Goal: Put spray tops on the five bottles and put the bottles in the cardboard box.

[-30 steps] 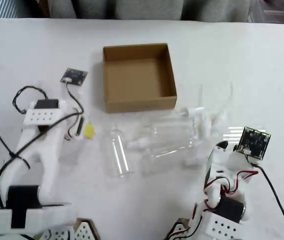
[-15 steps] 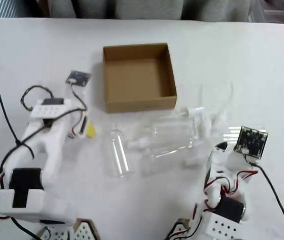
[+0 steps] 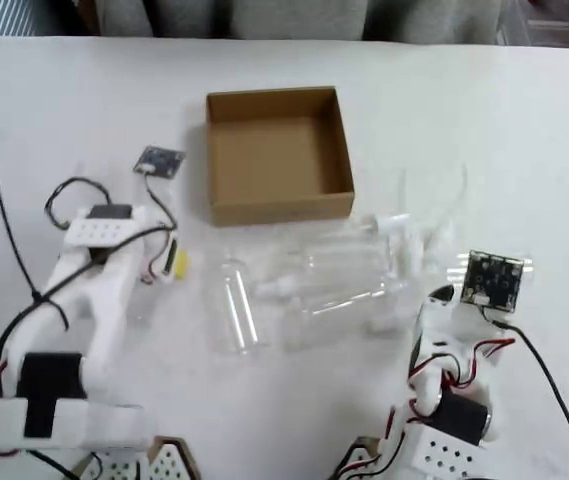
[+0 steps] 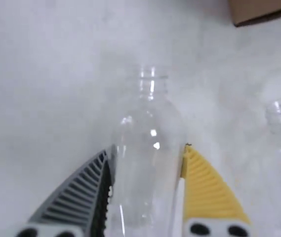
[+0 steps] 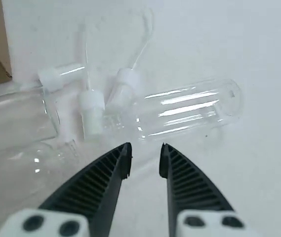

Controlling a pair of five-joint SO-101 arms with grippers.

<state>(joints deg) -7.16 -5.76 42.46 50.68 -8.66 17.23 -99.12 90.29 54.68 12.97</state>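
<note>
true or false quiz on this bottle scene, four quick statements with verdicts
1. The cardboard box is empty. True.
2. The right gripper is clamped shut. False: it is open, with nothing between its fingers.
3. The bottle between the left gripper's fingers has no top on. True.
4. The other bottles near the box stand upright. False: they lie on their sides on the table.

Left hand (image 4: 145,150) lowered; right hand (image 5: 145,146) raised, fingers narrowly parted.
</note>
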